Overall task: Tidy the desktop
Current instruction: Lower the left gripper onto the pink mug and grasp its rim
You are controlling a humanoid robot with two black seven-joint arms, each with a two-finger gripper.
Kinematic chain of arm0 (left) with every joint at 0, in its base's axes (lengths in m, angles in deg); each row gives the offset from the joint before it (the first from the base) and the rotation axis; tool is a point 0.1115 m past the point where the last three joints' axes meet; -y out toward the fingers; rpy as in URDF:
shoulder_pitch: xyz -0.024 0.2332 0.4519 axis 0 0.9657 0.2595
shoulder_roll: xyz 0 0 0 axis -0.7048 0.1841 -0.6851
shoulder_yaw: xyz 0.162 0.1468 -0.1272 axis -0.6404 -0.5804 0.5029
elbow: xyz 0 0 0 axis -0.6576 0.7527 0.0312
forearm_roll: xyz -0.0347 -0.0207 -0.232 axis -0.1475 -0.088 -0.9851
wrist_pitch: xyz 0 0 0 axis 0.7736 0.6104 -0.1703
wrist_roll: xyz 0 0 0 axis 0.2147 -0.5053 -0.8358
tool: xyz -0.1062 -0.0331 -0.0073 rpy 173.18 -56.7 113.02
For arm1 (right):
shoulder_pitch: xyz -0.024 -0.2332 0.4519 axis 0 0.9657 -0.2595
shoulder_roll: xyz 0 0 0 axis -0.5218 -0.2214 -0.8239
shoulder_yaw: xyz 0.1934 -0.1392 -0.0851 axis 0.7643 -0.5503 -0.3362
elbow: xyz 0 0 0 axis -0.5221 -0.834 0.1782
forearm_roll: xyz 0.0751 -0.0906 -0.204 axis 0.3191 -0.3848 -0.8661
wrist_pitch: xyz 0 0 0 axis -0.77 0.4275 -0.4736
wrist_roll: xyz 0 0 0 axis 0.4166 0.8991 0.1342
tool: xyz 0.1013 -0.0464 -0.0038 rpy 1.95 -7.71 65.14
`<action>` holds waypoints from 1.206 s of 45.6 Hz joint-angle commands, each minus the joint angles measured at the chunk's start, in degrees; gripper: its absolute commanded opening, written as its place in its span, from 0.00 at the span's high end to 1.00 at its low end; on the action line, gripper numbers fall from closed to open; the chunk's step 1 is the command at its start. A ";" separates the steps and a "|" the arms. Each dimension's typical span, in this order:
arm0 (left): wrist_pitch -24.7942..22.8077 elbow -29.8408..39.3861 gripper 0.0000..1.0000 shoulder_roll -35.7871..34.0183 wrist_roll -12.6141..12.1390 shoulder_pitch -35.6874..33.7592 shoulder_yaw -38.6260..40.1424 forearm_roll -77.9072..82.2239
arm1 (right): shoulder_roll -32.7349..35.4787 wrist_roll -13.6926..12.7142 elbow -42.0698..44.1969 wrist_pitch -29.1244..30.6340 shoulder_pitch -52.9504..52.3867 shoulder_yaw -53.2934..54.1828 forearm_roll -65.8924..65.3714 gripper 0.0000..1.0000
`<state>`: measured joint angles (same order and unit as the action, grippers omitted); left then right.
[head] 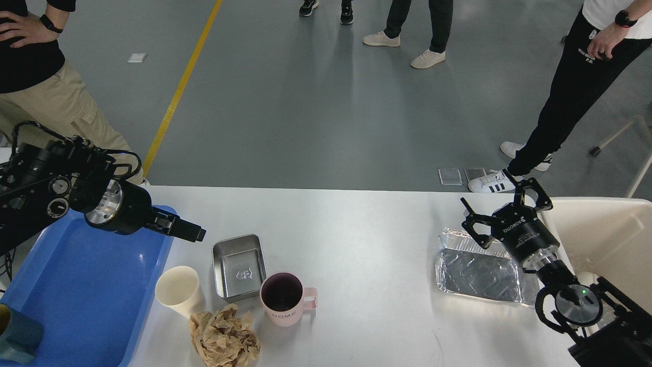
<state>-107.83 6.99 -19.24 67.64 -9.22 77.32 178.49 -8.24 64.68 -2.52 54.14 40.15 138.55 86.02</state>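
The white desktop (356, 244) holds a square metal tin (239, 266), a cream paper cup (178, 291), a pink mug (282, 298), a crumpled brown paper ball (224, 337) and a foil tray (476, 272). My left gripper (191, 233) hovers above the blue tray's far right corner, pointing right toward the metal tin. It is seen side-on, so its fingers cannot be told apart. My right gripper (503, 200) is open and empty above the foil tray's far right edge.
A blue plastic tray (86, 290) lies at the left with a teal cup (18, 336) in its near corner. A cream plastic bin (611, 234) stands at the right edge. People stand on the floor beyond the table.
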 commanded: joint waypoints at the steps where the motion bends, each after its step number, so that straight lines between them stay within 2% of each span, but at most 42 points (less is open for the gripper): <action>1: 0.03 0.13 0.03 4.89 0.72 -0.26 -0.23 3.82 | -0.11 0.00 -0.09 0.07 0.11 -0.01 0.00 0.00; 9: -1.37 -0.05 0.03 12.36 0.72 -2.63 -3.12 5.06 | 0.06 0.00 -0.01 0.25 0.64 -0.01 0.00 0.00; 17: -1.29 -0.22 0.03 15.35 1.59 -4.30 -8.83 6.02 | 0.06 0.00 -0.09 0.25 0.64 0.08 0.00 0.00; 25: -0.06 -1.10 0.03 17.72 6.69 -4.65 -11.83 11.29 | 0.06 0.09 -0.27 0.25 0.64 0.43 0.00 0.00; 30: 0.82 -3.12 0.03 19.75 8.63 -4.30 -11.83 13.76 | 0.06 0.09 -0.36 0.25 0.64 0.61 0.00 0.00; 47: 2.49 -8.39 0.04 21.95 8.80 -4.13 -13.32 14.90 | 0.06 0.09 -0.36 0.42 0.64 0.70 0.00 0.00; 55: 5.56 -11.73 0.04 22.03 8.89 -4.04 -15.08 14.81 | 0.06 0.01 -0.36 0.51 0.64 0.70 0.00 0.00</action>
<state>-104.18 -3.12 2.73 76.47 -13.28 63.46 193.38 -8.19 64.75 -2.88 54.63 40.80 139.25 86.01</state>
